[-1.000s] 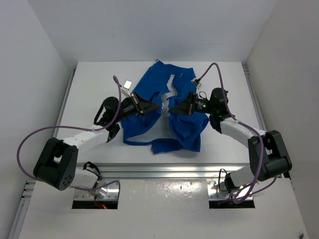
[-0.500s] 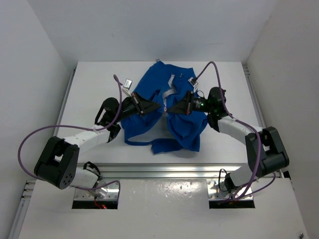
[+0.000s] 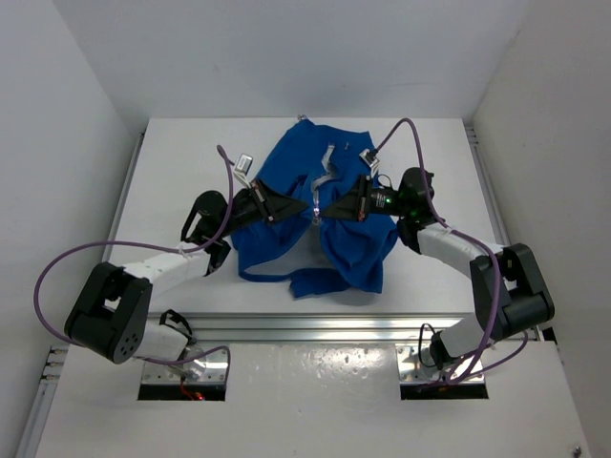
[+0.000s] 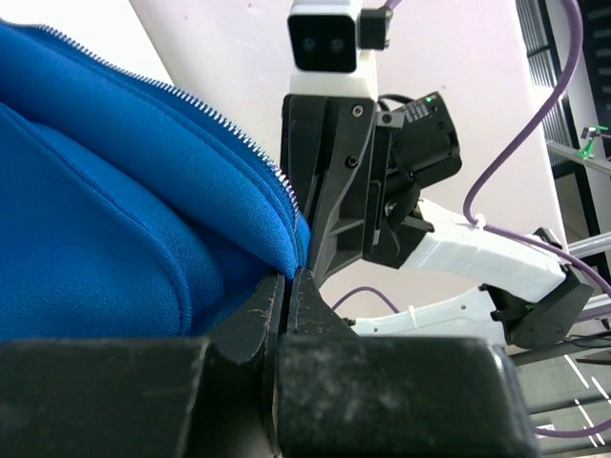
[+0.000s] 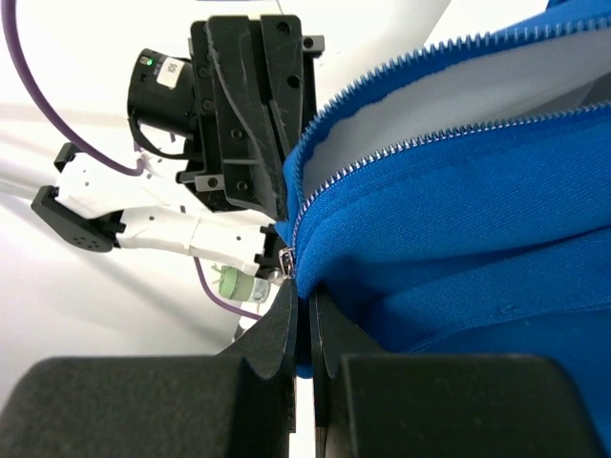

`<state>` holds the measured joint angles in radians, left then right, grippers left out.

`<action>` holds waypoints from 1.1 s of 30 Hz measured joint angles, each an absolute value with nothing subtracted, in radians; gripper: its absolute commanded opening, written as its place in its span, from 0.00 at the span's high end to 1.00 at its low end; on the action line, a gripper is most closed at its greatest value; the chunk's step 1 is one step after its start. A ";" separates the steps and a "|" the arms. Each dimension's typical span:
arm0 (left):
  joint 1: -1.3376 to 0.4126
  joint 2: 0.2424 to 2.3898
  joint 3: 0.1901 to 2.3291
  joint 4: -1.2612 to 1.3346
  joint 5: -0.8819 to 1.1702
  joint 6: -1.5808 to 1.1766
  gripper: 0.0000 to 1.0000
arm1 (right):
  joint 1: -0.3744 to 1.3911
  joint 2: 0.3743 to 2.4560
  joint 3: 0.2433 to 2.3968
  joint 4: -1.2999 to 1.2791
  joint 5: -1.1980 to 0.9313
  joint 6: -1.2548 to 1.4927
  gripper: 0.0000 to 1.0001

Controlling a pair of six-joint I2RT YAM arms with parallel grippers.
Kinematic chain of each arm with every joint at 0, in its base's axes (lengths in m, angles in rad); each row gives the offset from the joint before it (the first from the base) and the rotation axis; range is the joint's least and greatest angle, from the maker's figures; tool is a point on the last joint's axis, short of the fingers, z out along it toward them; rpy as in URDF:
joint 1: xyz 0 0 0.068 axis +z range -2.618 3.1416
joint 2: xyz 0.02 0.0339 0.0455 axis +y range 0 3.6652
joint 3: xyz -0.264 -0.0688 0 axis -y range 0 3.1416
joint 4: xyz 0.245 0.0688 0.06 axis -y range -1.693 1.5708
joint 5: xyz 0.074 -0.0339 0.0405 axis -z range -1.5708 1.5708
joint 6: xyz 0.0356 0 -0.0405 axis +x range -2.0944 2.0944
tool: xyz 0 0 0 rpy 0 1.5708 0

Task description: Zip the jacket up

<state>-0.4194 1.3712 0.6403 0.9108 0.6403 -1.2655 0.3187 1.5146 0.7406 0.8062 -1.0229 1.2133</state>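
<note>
The bright blue jacket (image 3: 329, 224) lies crumpled mid-table, its front open and the pale zipper (image 3: 325, 176) running up the middle. My left gripper (image 3: 307, 206) is shut on the edge of the left front panel (image 4: 191, 239), the zipper teeth (image 4: 229, 124) curving up from its jaws. My right gripper (image 3: 323, 211) is shut on the right panel's edge (image 5: 430, 248), with a small metal zipper slider (image 5: 284, 260) right at its fingertips. The two grippers face each other tip to tip, nearly touching, and hold the jacket's front lifted.
Purple cables (image 3: 224, 181) loop over both arms. A metal rail (image 3: 315, 329) runs along the table's near edge. White walls close in the table on the left, right and back.
My right gripper has shifted slightly to the left while holding the fabric; the left has hardly moved. The jacket's lower hem has shifted a little; the grips are unchanged.
</note>
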 measured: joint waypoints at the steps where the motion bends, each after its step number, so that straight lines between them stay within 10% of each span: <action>1: -0.419 1.369 0.635 0.912 0.641 -1.266 1.00 | 0.319 1.515 0.741 0.807 -1.023 1.215 1.00; 33: -0.407 1.351 0.627 0.915 0.632 -1.279 1.00 | 0.305 1.494 0.733 0.807 -1.026 1.224 1.00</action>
